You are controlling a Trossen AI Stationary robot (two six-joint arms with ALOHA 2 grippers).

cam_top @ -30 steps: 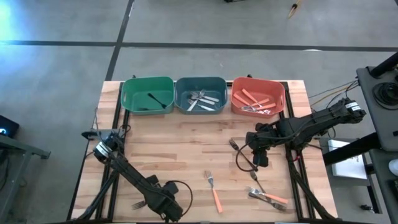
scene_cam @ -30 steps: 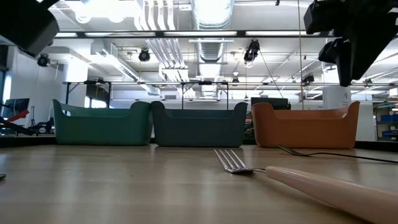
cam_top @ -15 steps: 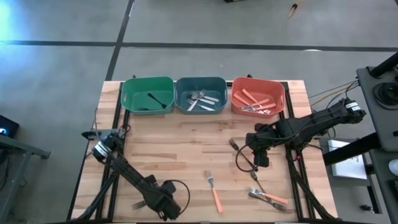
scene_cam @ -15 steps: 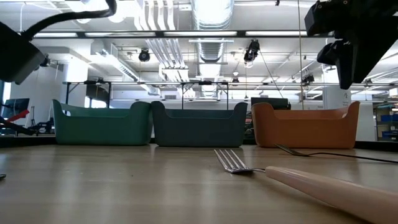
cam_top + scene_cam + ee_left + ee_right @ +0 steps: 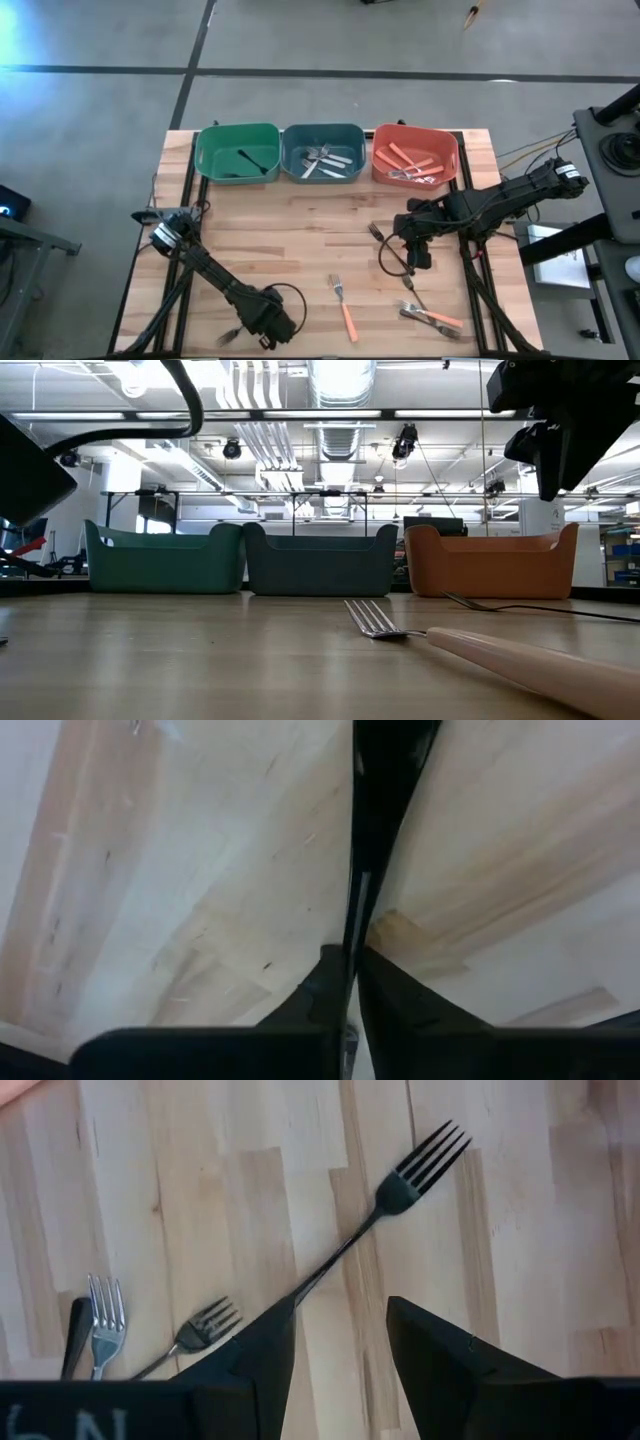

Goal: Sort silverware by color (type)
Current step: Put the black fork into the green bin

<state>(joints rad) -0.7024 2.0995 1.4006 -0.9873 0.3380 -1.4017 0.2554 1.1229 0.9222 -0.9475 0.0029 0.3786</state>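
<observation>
My left gripper (image 5: 250, 328) is low over the near left of the table, shut on a black fork (image 5: 229, 336) that sticks out from it toward the left edge. My right gripper (image 5: 340, 1340) hangs open above another black fork (image 5: 400, 1190) at the table's right middle; that fork lies flat on the wood, its handle running under one finger. A pink-handled fork (image 5: 345, 308) lies near the front centre. More forks (image 5: 428, 317) lie at the near right. Silverware also lies in the green bin (image 5: 237, 152), the blue bin (image 5: 322, 152) and the orange bin (image 5: 414, 155). My left gripper pinches the black fork's thin handle (image 5: 352, 910) between its two fingers. The fork runs straight on ahead of the fingertips, in line with them, and widens at its far end (image 5: 392, 750). Whether it is clear of the wood, I cannot tell.
The three bins stand in a row along the far edge. A black cable (image 5: 392, 262) loops in the air beside my right gripper. Bare wood lies between the bins and the forks at the near side.
My left arm has sunk toward the table at the near left. The black fork beside it has shifted a little and now shows blurred.
</observation>
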